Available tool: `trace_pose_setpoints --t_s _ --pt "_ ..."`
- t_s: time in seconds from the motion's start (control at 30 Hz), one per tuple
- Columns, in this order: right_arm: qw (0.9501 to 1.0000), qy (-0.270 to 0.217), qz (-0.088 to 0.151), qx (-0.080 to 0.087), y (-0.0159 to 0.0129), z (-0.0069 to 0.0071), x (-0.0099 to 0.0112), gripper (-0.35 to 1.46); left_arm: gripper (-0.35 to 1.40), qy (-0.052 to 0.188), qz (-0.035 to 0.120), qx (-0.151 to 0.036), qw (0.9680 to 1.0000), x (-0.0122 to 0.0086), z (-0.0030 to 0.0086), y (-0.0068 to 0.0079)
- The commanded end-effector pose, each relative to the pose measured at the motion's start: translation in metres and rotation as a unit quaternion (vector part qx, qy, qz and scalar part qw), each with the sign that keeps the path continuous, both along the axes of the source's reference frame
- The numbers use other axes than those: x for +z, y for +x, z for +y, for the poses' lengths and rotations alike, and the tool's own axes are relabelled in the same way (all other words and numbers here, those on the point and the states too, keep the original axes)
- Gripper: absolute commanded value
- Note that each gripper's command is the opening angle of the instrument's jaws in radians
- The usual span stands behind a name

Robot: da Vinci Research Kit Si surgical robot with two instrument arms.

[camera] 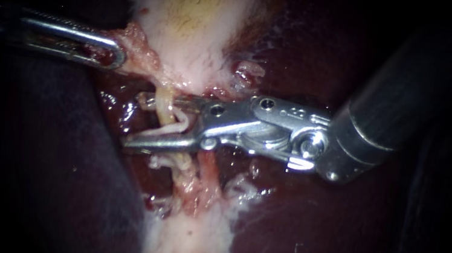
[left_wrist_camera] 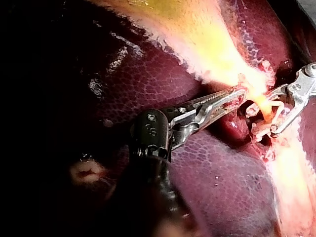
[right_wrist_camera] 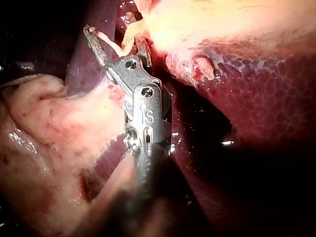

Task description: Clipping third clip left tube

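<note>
Endoscope view: dark maroon liver [camera: 312, 233] on either side. The pale cream-and-yellow gallbladder [camera: 196, 11] runs down the middle to a narrow, dissected neck.

My left instrument [camera: 118, 57], a slim steel shaft with a looped tip, has its end effector closed on the pink frayed tissue [camera: 139, 51] at the gallbladder's edge. Judged purpose: hold the neck aside and taut so the tubes stand free of the liver bed.

My right instrument [camera: 137, 121], bright steel with a hinged wrist, comes in from the upper right. End effector wide: one jaw above and one below the thin pale-yellow left tube [camera: 166, 111], which crosses the gap between them. Jaws astride, not yet pressed home. A reddish second tube [camera: 208, 169] runs just beside, near the hinge, and seems to lie outside the jaws.

White clip pieces [camera: 176, 125] lie across the left tube within the gap. A further white cluster [camera: 161, 163] sits just under the lower jaw. Whether the white strand between the jaws is the clip meant for this step, I cannot tell.

Right wrist view agrees: jaws spread, tube and white strand between them. Left wrist view: left jaws together on tissue just beside the tube.

Judgement: placement stage. Close only once both jaw tips show past the tube and clear of the neighbouring white pieces.
</note>
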State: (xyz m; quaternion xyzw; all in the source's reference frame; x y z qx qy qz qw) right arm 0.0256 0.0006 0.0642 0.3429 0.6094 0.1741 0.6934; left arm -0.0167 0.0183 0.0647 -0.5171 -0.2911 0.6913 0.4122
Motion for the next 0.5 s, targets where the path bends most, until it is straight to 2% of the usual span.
trace_pose_setpoints --t_s 0.03,0.13,0.5 --pt "1.0000 0.000 0.002 -0.002 0.0001 0.0000 -0.0002 0.49 -0.35 0.000 0.000 0.000 1.0000 0.0000 0.0000 0.0000" --pt "0.9999 0.001 0.009 -0.010 0.0003 -0.0002 -0.0006 0.49 -0.35 0.000 0.000 0.000 1.0000 0.0000 0.0000 0.0000" --pt "0.9999 0.012 0.006 -0.009 0.0004 -0.0002 -0.0007 0.37 -0.35 0.000 0.000 0.000 1.0000 0.0001 0.0001 0.0000"
